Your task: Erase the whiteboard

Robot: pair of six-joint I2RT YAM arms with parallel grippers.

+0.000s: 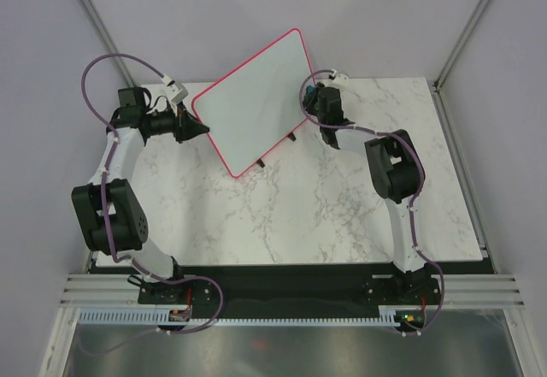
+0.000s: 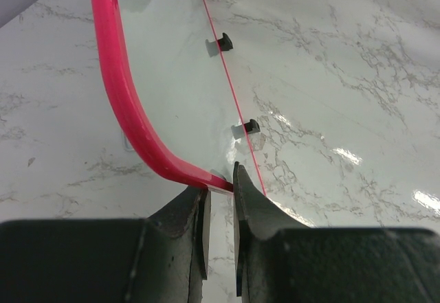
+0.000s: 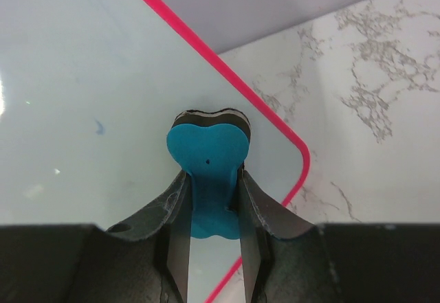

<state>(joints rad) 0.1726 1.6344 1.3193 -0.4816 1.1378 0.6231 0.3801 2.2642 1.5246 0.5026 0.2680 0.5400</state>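
Nearly all of the whiteboard [image 1: 252,108] looks clean. It is white and bare almost all over. I can see just one tiny blue mark [image 3: 100,126] on it in the right wrist view. So I think most of the wiping is done, and that little spot is what is left to rub off. From above, the rest of the board looks blank.

The board sits tipped up by the far edge of the counter, near the middle. Its small black feet [image 2: 223,41] are on the long side facing the counter's front. I cannot tell if they touch the counter.

The left gripper [image 2: 218,187] is pinched tight on the board's pink rim, at the corner that points to the counter's left edge. The right gripper [image 3: 212,174] is squeezed on a blue eraser [image 3: 208,145] shaped like a heart. The eraser rests on the board close to a round corner.

The counter [image 1: 282,215] is white marble with grey lines, and it is shiny. Plain grey walls [image 1: 214,9] stand around it.
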